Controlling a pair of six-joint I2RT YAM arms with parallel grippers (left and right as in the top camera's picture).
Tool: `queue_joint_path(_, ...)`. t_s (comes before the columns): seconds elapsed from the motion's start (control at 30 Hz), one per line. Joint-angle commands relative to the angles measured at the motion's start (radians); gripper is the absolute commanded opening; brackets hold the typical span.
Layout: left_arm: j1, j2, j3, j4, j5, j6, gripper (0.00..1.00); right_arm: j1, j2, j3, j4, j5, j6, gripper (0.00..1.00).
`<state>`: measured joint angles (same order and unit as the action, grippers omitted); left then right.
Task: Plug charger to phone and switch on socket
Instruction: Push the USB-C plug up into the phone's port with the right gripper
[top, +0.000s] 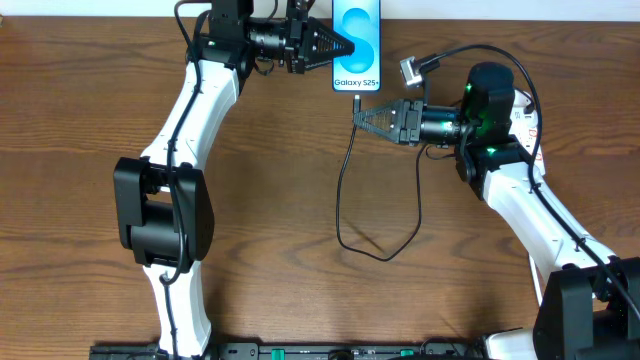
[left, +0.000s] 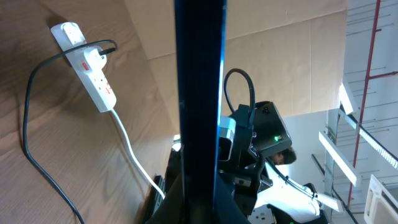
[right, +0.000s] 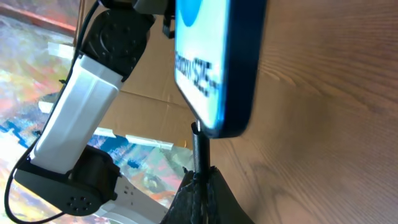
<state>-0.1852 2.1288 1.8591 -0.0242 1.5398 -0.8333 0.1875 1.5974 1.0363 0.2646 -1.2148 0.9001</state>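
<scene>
My left gripper (top: 338, 45) is shut on the left edge of the phone (top: 357, 40), which has a blue screen reading "Galaxy S25+", at the table's far edge. The left wrist view shows the phone (left: 199, 93) edge-on between the fingers (left: 199, 202). My right gripper (top: 360, 116) is shut on the charger's black plug (top: 357, 102), pointing at the phone's bottom edge. In the right wrist view the plug tip (right: 199, 146) meets the phone's bottom edge (right: 217, 68) above the fingers (right: 202, 183). The white socket (left: 93, 71) lies on the table, mostly hidden under my right arm in the overhead view (top: 527, 118).
The charger's thin black cable (top: 345, 215) loops across the middle of the table below my right gripper. The socket's white cord (left: 130, 146) runs away from the strip. Cardboard sheets (left: 292, 56) stand beyond the table.
</scene>
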Motion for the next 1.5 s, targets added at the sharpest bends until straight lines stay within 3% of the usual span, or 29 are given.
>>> queue_joint_path(0.0, -0.003, -0.048, 0.011, 0.011, 0.032, 0.028, 0.07, -0.003, 0.004, -0.003, 0.022, -0.015, 0.014, 0.01)
queue_joint_path(1.47, -0.002, -0.048, 0.011, 0.011, 0.032, -0.007, 0.07, 0.016, 0.005, -0.003, 0.03, 0.019, 0.046, 0.01)
